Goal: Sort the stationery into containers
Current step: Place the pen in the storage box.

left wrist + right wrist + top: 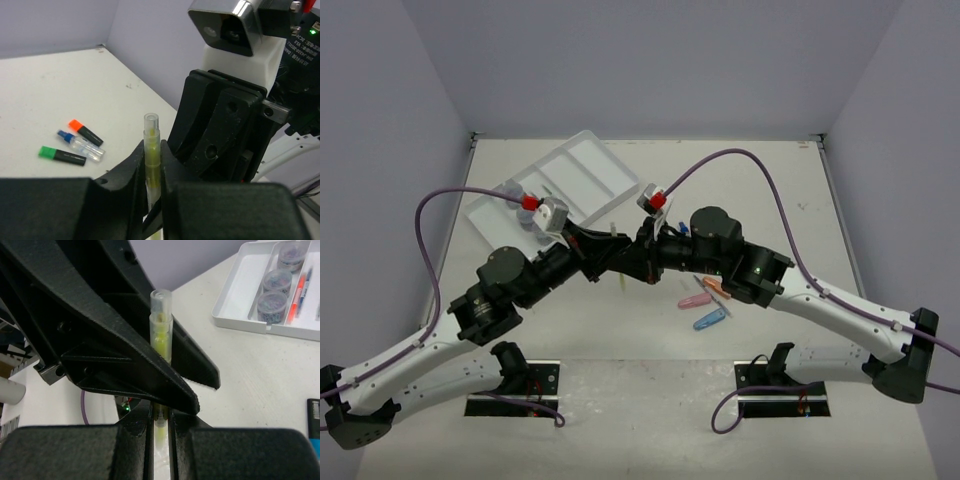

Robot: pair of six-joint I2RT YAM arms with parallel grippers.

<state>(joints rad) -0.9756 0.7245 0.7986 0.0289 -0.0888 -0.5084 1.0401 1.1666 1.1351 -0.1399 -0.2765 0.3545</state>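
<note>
White bench point(650, 425), matte and lightly scuffed, fills your workspace, closed in by plain pale lavender walls point(620, 60) at the back and both sides. Your white tray point(595, 160) lies angled at upper left of the overhead view; the right wrist view shows three clear round jars point(274, 280) and an orange pen point(297, 292) in its compartments. At mid-frame the two arms meet over a yellow-green pen point(151, 131) with a clear cap, standing upright. Your right gripper point(160, 427) is clamped on its lower shaft. Your left gripper point(153, 148) stands narrow, a finger close on each side of the pen, but you cannot tell whether it pinches. Loose on the bench lie an orange-capped highlighter point(85, 131), a green-capped highlighter point(62, 155) and a blue-capped bottle point(80, 145), close together. Small label print on the right arm is too fine to read.
</note>
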